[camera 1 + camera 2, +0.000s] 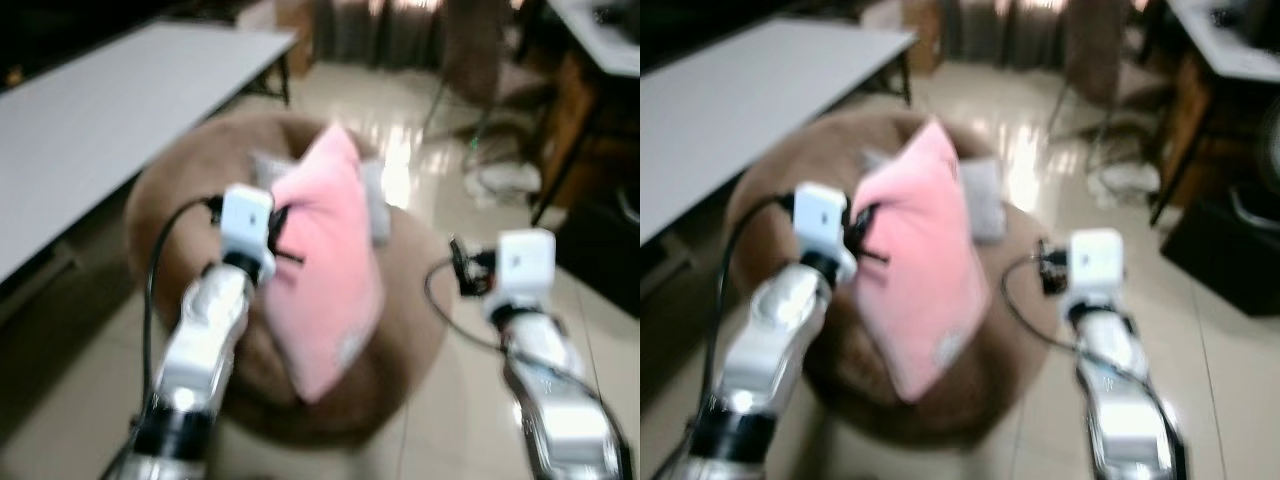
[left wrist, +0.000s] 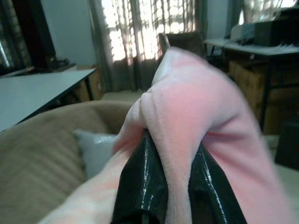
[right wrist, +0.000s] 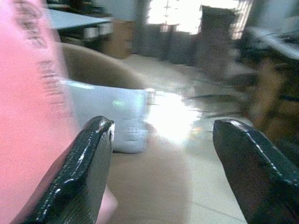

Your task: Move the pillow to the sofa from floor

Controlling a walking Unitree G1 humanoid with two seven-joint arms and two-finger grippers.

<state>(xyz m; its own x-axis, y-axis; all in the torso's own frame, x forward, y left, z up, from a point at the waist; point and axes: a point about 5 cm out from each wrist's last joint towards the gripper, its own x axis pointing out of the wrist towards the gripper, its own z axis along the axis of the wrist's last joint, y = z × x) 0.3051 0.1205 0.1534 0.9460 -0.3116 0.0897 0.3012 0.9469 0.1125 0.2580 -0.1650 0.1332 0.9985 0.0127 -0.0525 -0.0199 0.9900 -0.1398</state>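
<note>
A pink pillow (image 1: pixel 325 270) hangs tilted over the round brown sofa (image 1: pixel 160 200), held up off its seat. My left gripper (image 1: pixel 285 235) is shut on the pillow's left edge; in the left wrist view both black fingers (image 2: pixel 142 186) pinch a fold of pink fabric (image 2: pixel 187 121). My right gripper (image 1: pixel 458 262) stands open to the right of the pillow, a little apart from it. In the right wrist view its fingers (image 3: pixel 81 172) are wide apart, with the pink pillow (image 3: pixel 28 93) beside one of them.
A small grey cushion (image 1: pixel 375 200) lies on the sofa behind the pink pillow. A long white table (image 1: pixel 90 120) runs along the left. Dark desk legs (image 1: pixel 565 150) and cables stand at the right on the glossy tiled floor (image 1: pixel 470 400).
</note>
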